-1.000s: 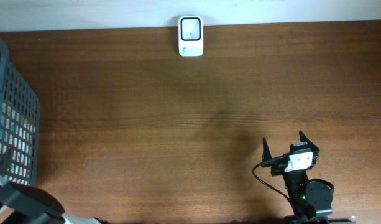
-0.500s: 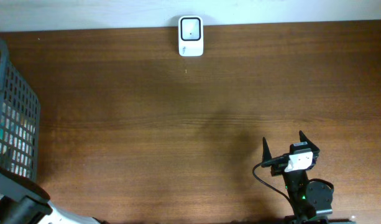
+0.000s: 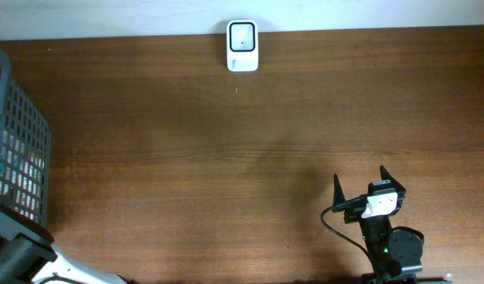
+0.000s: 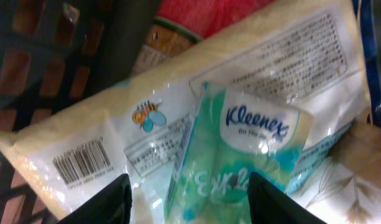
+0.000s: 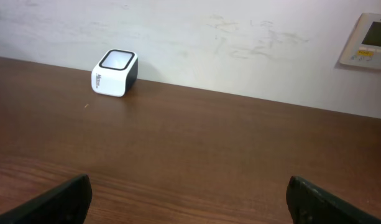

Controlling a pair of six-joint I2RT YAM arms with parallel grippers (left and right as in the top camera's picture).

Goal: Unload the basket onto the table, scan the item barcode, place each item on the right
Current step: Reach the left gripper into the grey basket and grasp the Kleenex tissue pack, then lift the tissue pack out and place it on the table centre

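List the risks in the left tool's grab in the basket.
The left tool straddles the green-and-white Kleenex tissue pack; the soft pack may crumple or slip.
The pack lies on a glossy pale yellow plastic bag; a finger could snag that too.
The pack's own barcode is not visible, so scanning may need reorienting.

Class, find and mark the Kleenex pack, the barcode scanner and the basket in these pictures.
Kleenex pack [image 4: 237, 165]: left wrist view, green wrapper below the logo.
Barcode scanner [image 3: 242, 46]: overhead view, centre of its white top.
Basket [image 3: 24, 142]: overhead view, its mesh side wall.
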